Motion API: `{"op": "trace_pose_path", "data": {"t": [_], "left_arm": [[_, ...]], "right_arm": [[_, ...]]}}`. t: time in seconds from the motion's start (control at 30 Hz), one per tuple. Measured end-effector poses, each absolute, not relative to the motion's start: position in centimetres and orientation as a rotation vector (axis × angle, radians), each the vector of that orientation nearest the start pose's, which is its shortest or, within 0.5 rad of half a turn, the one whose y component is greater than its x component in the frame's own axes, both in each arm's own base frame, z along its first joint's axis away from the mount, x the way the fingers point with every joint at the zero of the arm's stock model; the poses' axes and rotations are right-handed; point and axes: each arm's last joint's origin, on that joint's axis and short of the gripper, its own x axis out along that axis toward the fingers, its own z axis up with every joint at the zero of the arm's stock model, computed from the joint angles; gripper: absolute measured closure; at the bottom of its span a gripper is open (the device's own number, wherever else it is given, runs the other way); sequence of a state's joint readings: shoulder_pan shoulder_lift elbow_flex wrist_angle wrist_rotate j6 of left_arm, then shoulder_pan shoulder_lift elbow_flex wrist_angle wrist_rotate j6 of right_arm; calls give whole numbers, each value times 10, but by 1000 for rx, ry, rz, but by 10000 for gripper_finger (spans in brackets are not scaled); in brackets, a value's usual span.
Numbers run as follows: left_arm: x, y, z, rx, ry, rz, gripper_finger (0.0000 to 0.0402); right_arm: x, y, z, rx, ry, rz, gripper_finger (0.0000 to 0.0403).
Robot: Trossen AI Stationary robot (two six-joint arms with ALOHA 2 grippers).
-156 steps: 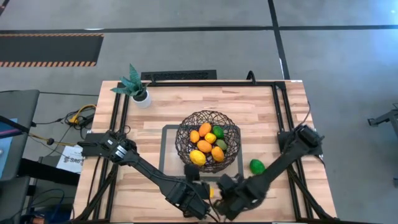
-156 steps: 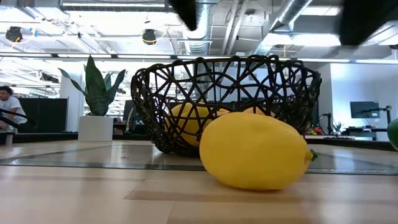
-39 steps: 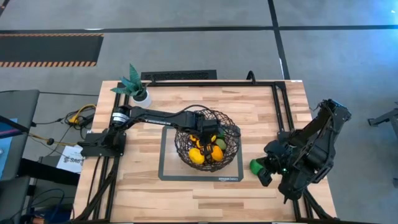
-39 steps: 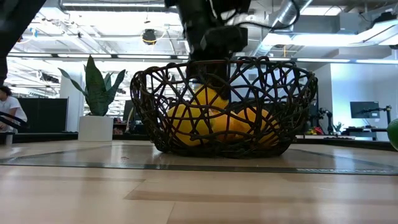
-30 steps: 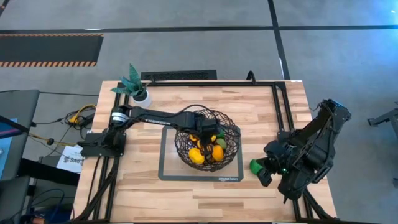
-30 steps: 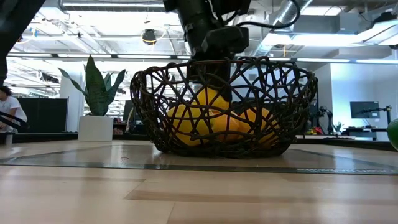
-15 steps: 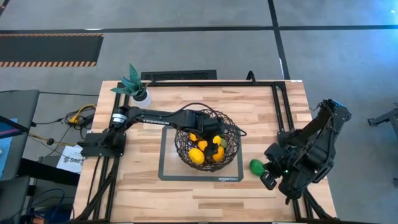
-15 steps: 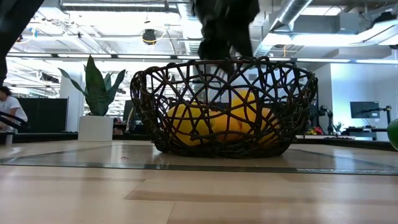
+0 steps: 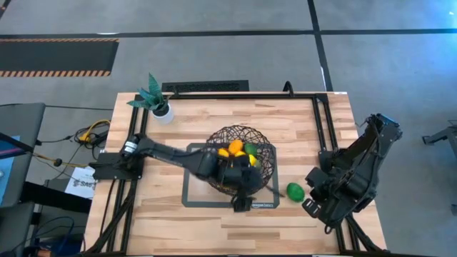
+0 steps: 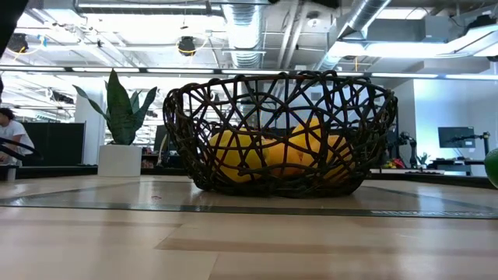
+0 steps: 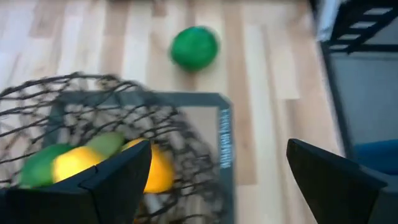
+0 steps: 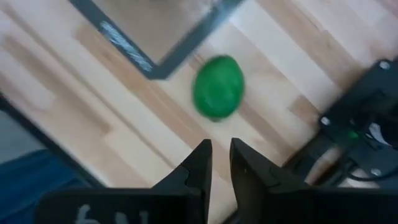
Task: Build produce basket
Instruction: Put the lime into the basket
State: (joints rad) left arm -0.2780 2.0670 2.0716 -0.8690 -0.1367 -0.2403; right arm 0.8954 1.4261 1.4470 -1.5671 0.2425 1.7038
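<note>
A: Where is the basket (image 9: pixel 240 165)?

B: On the grey-framed mat (image 9: pixel 191 191) at the middle of the surface (image 9: pixel 300 135). In the low view it stands upright (image 10: pixel 282 132), with yellow fruit showing through the weave.

A: How many fruits (image 9: pixel 235 148) are inside?

B: From above I can count about five: two orange, one green, two yellow. The left arm covers the near half of the basket, so there may be more hidden. The left wrist view shows a yellow one (image 11: pixel 76 163), a green one and an orange one through the wire.

A: Any outside?

B: One lime (image 9: pixel 295 190), on bare wood just beside the mat's right corner, apart from the basket.

A: And the end effectors?

B: The left end effector (image 9: pixel 241 203) hangs over the mat's near edge beside the basket, fingers (image 11: pixel 118 177) spread wide and empty. The right end effector (image 9: pixel 308 205) is near the lime but not touching it; its fingers (image 12: pixel 200 163) stand a narrow slit apart, holding nothing.

A: Anything else?

B: One potted plant (image 9: pixel 155 100) at the far left corner.
</note>
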Motion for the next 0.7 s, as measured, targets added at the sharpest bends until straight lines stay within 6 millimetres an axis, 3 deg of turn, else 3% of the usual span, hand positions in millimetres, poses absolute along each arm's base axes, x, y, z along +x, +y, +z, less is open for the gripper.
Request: {"op": "trace_pose_path", "data": {"t": [0.23, 0.43, 0.7], "left_arm": [[422, -158, 327, -36, 827, 17, 43], [399, -160, 333, -3, 910, 113, 42], [368, -154, 352, 74, 963, 220, 42]], "right_arm": [[152, 174, 299, 567, 1280, -680, 295], [162, 163, 273, 582, 1275, -757, 264], [180, 146, 252, 629, 1258, -797, 248]]}}
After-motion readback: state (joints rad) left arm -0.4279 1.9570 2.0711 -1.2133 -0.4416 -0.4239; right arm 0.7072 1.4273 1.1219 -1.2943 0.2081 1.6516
